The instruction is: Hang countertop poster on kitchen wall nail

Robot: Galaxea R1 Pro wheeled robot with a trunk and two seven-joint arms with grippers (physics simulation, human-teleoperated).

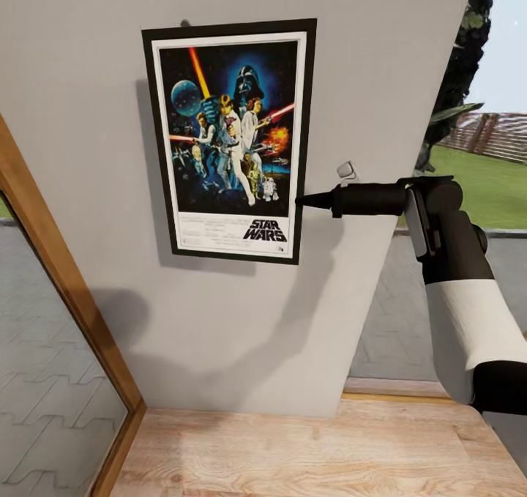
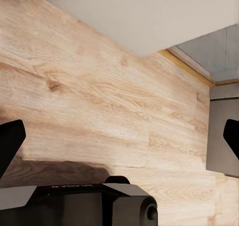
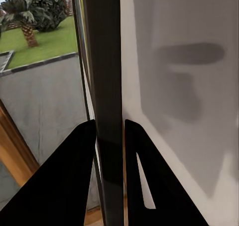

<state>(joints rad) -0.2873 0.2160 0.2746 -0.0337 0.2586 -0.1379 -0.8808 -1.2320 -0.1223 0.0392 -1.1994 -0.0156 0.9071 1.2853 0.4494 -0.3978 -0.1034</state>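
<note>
The poster (image 1: 233, 140) is hanging upright against the pale grey wall (image 1: 380, 58), its top edge sitting just under the wall nail (image 1: 185, 23), which is showing as a small dark dot at the poster's 11 o'clock corner. The right gripper (image 1: 301, 200) is reaching in from 3 o'clock, its fingers (image 3: 79, 186) clenching the poster's black frame edge (image 3: 107, 96) at the lower right side. In the left wrist view, the left gripper (image 2: 119, 141) is hanging over the wooden floor (image 2: 99, 86), its fingers (image 2: 9, 143) spread wide and grasping nothing. A small metal handle (image 1: 346, 169) is sitting on the wall just above the right arm.
</note>
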